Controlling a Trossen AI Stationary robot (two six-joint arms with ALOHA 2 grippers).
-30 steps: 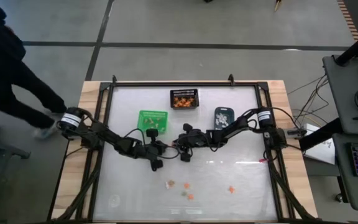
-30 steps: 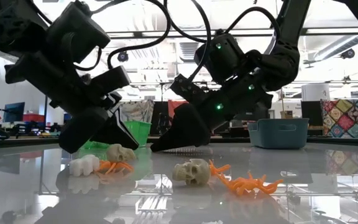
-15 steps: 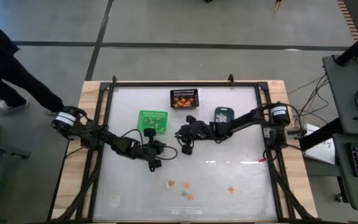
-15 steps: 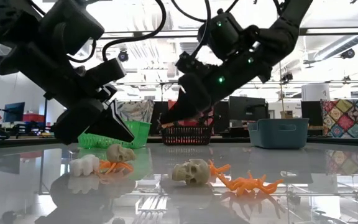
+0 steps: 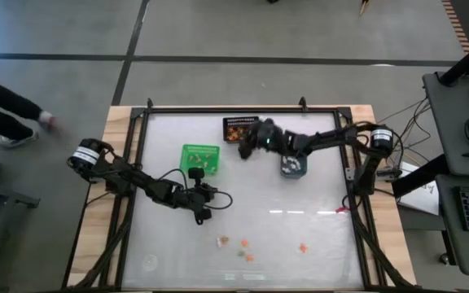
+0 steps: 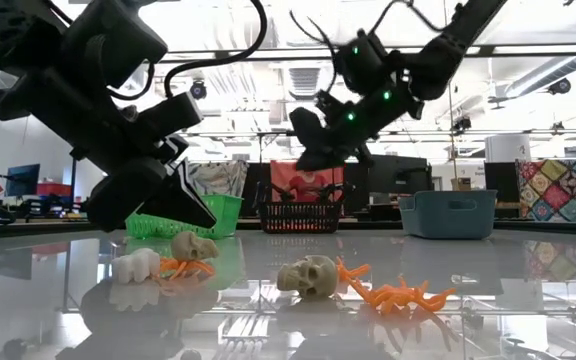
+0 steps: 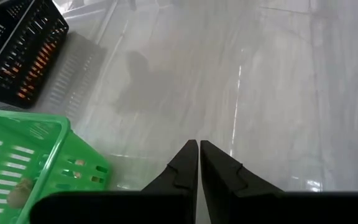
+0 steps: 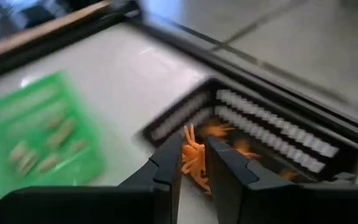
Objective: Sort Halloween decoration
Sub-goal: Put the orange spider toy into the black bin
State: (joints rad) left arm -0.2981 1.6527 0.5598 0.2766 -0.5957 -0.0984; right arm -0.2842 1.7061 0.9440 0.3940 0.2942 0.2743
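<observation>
Right gripper [image 5: 245, 138] up in the air just beside the black mesh bin [image 5: 236, 129], over its edge nearest the blue-grey bin [image 5: 292, 165]. Fingers [image 8: 166, 163] clamped on a small orange trinket [image 8: 193, 154], spiky legs poking out between the tips. More orange bits sitting inside the mesh bin already.

Left gripper [image 5: 204, 213] parked low above the table [image 5: 316, 236], a bit out from the green bin [image 5: 199, 156], on the side away from the mesh bin. Fingers [image 7: 185, 163] pressed together, nothing in them. A few tan pieces visible through the green bin's slats in the left wrist view.

Rest of the Halloween decoration [image 5: 236, 243] still scattered loose on the glass, well away from the mesh bin toward the front: a white skull [image 6: 306, 274], an orange spidery thing [image 6: 400, 294] just beside it, another small skull [image 6: 192, 245] and a white bone-ish piece [image 6: 135, 265] with orange under it.

Person's legs [image 5: 6, 118] walking past off the table's left side.
</observation>
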